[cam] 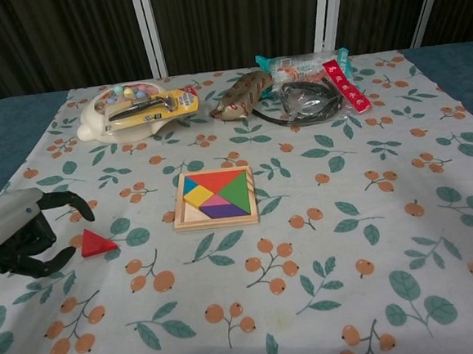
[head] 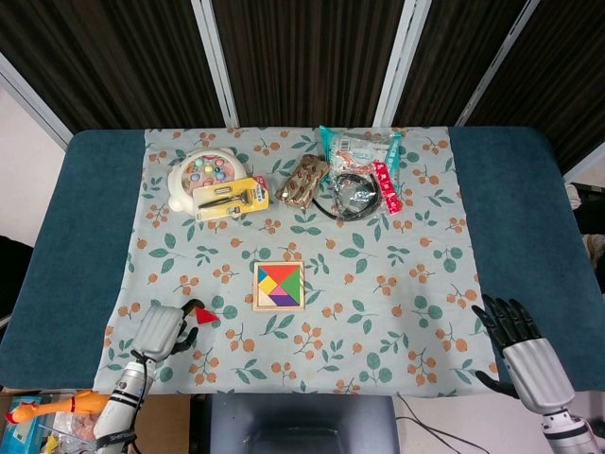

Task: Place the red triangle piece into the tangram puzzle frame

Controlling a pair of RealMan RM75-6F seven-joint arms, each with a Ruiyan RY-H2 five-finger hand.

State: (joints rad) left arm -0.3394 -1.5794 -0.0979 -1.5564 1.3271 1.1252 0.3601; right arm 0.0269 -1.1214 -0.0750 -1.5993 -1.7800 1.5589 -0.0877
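The red triangle piece [head: 203,313] [cam: 97,243] lies flat on the floral cloth, left of the wooden tangram frame [head: 279,286] [cam: 215,198]. The frame holds several coloured pieces, with bare wood showing at its lower left. My left hand [head: 164,329] [cam: 24,232] hovers just left of the triangle, fingers apart and curved toward it, holding nothing. My right hand [head: 523,353] rests at the table's near right corner, fingers spread and empty; the chest view does not show it.
At the back of the cloth stand a white bead toy [head: 205,176] with a yellow packet [head: 232,199], a brown patterned pouch [head: 302,181], a black cable [head: 346,200] and a clear snack bag [head: 364,151]. Blue table surface [head: 525,208] flanks the cloth.
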